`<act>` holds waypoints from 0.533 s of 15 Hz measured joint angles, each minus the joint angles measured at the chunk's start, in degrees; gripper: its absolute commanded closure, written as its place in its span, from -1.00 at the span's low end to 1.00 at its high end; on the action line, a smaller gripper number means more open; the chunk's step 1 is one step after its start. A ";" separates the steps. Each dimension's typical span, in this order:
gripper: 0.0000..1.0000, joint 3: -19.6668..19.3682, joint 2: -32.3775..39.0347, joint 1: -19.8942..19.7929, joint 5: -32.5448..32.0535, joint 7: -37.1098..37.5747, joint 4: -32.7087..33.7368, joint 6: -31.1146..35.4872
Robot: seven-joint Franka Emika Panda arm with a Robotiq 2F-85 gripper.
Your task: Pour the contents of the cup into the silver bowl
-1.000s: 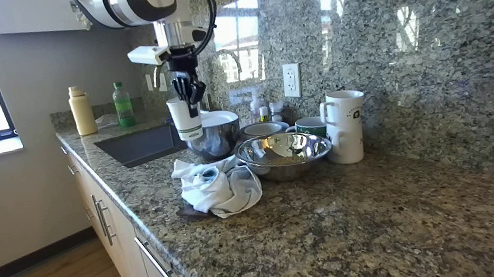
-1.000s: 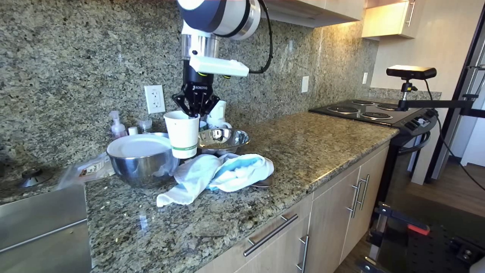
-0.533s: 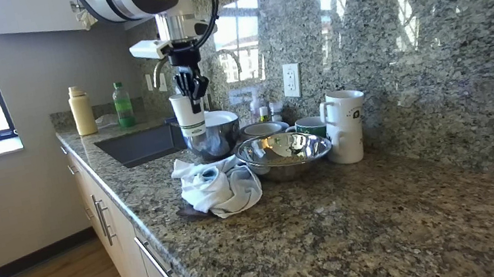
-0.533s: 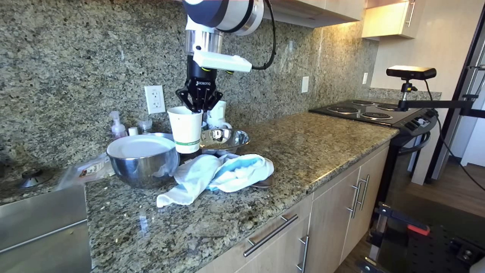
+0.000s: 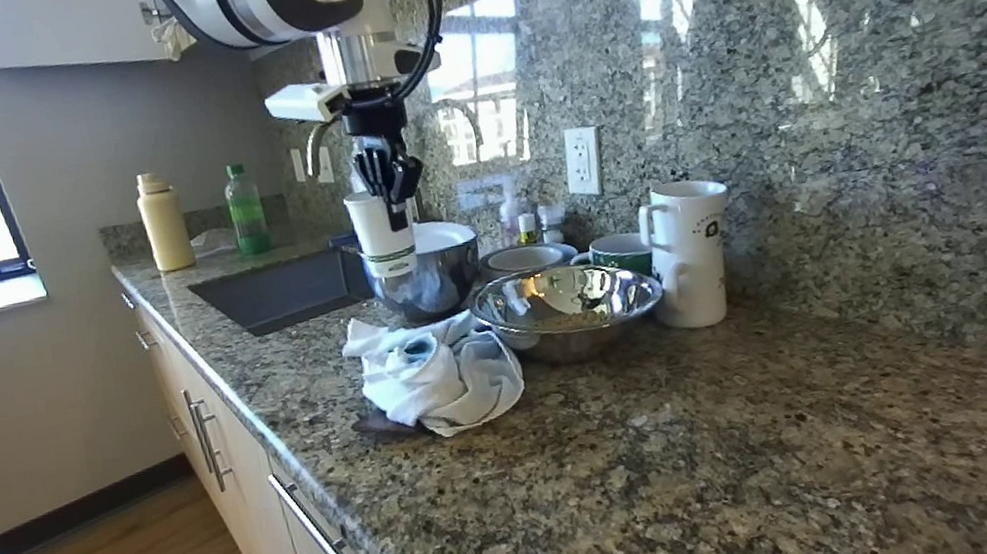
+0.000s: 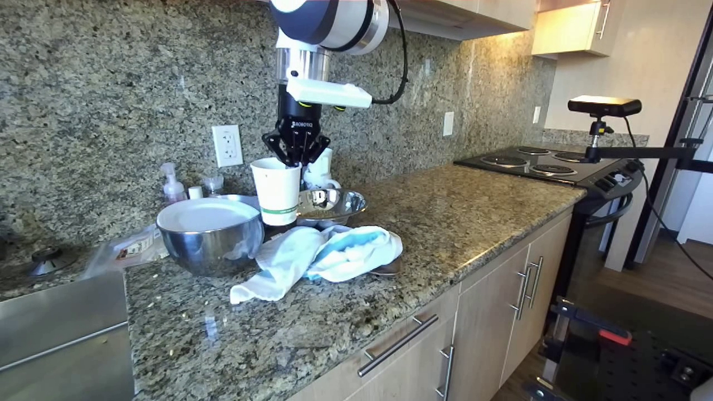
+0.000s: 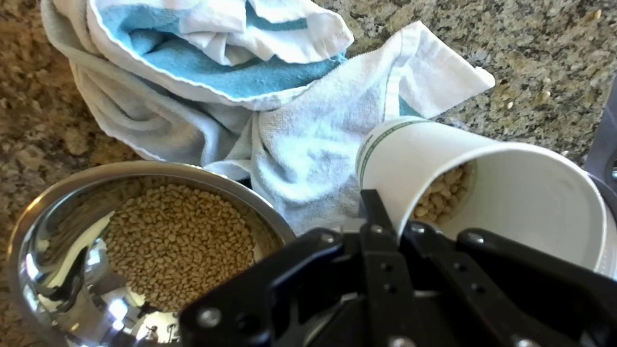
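Cup [image 6: 276, 189]: clenched by its wall in jaws | hangs nearly upright above tabletop [image 6: 440, 217] | contains tan pieces [image 7: 439, 198] | near silver bowl [image 7: 67, 250] of grains [image 7: 181, 246]

Exterior views opposite ways along the counter [image 5: 788, 448], wrist view close and downward, silver bowl [image 5: 571, 342] in all three.

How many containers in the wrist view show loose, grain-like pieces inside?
2. The silver bowl, at lower left, holds tan grains; the cup, at right, has pale tan pieces at its bottom. Any container hidden behind the cup could not be counted.
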 measured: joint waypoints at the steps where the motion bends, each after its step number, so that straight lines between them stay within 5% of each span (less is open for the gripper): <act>1: 0.99 -0.36 0.05 -0.28 0.00 0.28 0.09 0.02; 8: 0.99 -3.65 1.41 -3.61 0.06 3.53 2.41 0.05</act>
